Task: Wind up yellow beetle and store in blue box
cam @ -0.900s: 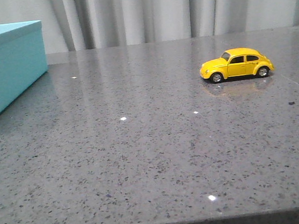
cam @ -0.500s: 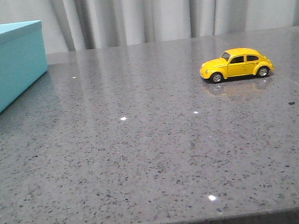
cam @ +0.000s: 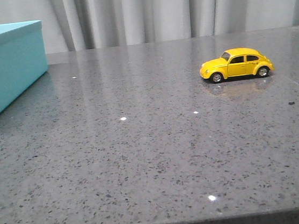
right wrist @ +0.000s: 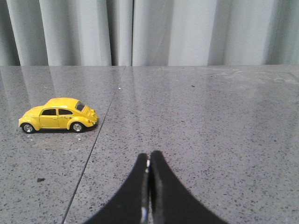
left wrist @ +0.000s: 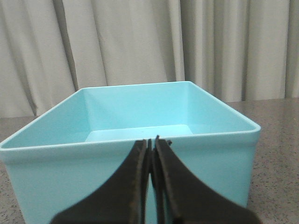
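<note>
The yellow beetle (cam: pixel 236 64) stands on its wheels on the grey speckled table, right of centre, nose to the left. In the right wrist view the yellow beetle (right wrist: pixel 58 115) sits well off to one side of my right gripper (right wrist: pixel 149 155), which is shut with nothing in it. The blue box (cam: pixel 5 66) rests at the table's far left. In the left wrist view the blue box (left wrist: pixel 201 163) is close ahead, open-topped and empty, and my left gripper (left wrist: pixel 151 141) is shut before its near wall. Neither gripper shows in the front view.
The grey stone tabletop (cam: pixel 142 145) reaches a front edge at the bottom of the front view. A seam line (right wrist: pixel 93 144) runs across the slab beside the car. Pale pleated curtains (cam: pixel 154 9) hang behind the table.
</note>
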Available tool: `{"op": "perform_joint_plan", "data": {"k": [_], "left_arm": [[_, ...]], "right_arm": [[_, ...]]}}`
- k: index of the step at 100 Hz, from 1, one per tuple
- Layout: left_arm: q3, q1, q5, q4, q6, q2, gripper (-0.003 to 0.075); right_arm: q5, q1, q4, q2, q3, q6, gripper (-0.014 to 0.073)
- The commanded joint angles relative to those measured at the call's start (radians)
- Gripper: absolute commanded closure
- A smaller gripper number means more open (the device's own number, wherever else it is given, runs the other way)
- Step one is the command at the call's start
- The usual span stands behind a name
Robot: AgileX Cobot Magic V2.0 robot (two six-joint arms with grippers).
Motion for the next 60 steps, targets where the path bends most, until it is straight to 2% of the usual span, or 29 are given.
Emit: {"op": "perform_joint_plan", "data": {"k": [1, 18, 39, 60], "left_arm": [[0.021, -0.006, -0.088, -0.004, 0.000, -0.032, 0.0738], [0.021, -0.006, -0.088, -0.004, -0.002, -0.032, 0.0739], [0.016, -0.004, -0.074, -0.086, -0.038, -0.031, 0.0739], [-0.063, -0.004, 0.056, -0.139, -0.038, -0.015, 0.0739]], "right_arm": [[-0.083, -0.007, -0.003, -0.022, -0.017, -0.002, 0.0662], [-0.110, -0.007, -0.003, -0.022, -0.018, -0.002, 0.0662], [-0.140, -0.007, 0.005, -0.022, -0.022, -0.001, 0.0662], [0.014, -0.007, 0.026, 0.011, -0.125, 0.004, 0.0652]]}}
